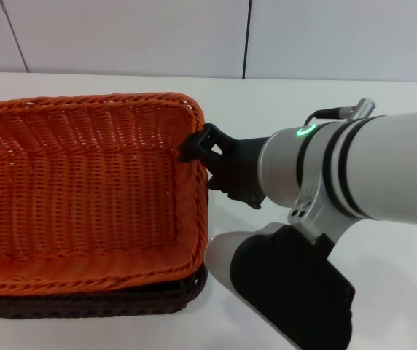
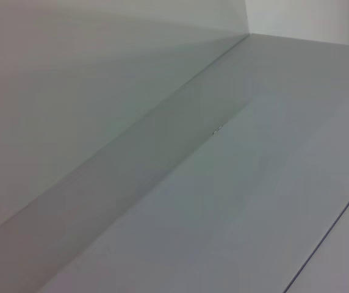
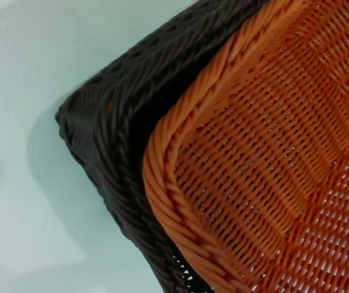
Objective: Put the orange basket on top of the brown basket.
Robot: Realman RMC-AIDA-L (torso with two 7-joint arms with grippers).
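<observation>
The orange basket (image 1: 84, 189) sits nested on top of the brown basket (image 1: 84, 305), whose dark rim shows only along the near edge and the right corner. My right gripper (image 1: 192, 149) is at the orange basket's right rim, near its far right corner, touching or almost touching the braid. In the right wrist view, a corner of the orange basket (image 3: 272, 159) lies inside and above the brown basket's corner (image 3: 119, 128). The left gripper is out of view; its wrist view shows only the table and wall.
The baskets stand on a white table (image 1: 303, 95) with a pale wall behind. My right arm's white and black links (image 1: 289, 292) fill the space to the right of the baskets. The left wrist view shows bare table surface (image 2: 254, 183) against the wall.
</observation>
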